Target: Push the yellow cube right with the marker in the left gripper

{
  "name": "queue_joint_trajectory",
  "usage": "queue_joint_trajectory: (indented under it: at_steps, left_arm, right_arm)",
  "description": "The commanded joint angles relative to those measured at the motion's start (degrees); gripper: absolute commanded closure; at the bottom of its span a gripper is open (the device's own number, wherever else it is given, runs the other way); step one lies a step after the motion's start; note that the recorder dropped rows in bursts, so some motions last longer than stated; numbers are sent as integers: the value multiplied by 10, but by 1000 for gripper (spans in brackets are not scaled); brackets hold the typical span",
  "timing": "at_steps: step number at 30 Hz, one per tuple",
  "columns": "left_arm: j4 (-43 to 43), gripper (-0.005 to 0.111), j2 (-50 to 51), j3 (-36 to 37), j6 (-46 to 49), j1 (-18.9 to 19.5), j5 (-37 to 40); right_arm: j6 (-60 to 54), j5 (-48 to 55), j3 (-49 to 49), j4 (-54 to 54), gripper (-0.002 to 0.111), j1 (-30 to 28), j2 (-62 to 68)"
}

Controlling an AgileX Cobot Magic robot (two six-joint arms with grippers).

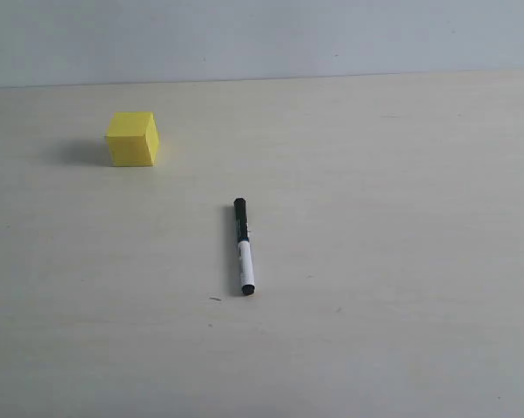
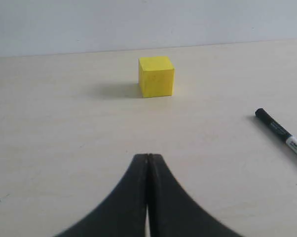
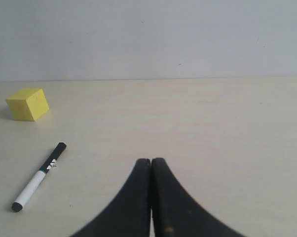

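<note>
setting: pale wood-grain tabletop [image 1: 401,261] in front of a plain grey-white wall [image 1: 332,35].
marker [image 1: 244,248]: lies flat on the tabletop near the middle of the exterior view, black cap pointing toward the wall; nothing holds it.
cube [image 1: 132,138]: sits farther back and to the left, well apart from the marker, untouched.
left gripper [image 2: 148,159]: jaws pressed together on nothing, facing the cube, with the marker off to one side.
right gripper [image 3: 151,161]: jaws likewise closed and empty.
step in hand: probably fetching the marker, since it is not gripped.
doing it well: spread the jaws, come down across the barrel's middle and clamp squarely so the marker cannot swivel. Then set it low against the cube's left face and push through the centre, so the cube slides rather than spins.
</note>
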Motion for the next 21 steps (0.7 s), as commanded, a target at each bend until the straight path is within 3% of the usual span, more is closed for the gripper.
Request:
queue_joint_trajectory:
  at_steps: [1,19,21]
  left_arm:
    - [-5,107,-3,1,2,-4,-8]
    - [-5,107,-3,1,2,-4,-8]
    - [31,107,-3,1,32,-3,-8]
  right_arm:
    - [-1,-3,3,0,108,1,-3]
    - [-1,-3,3,0,108,1,-3]
    - [-1,-3,3,0,108,1,-3]
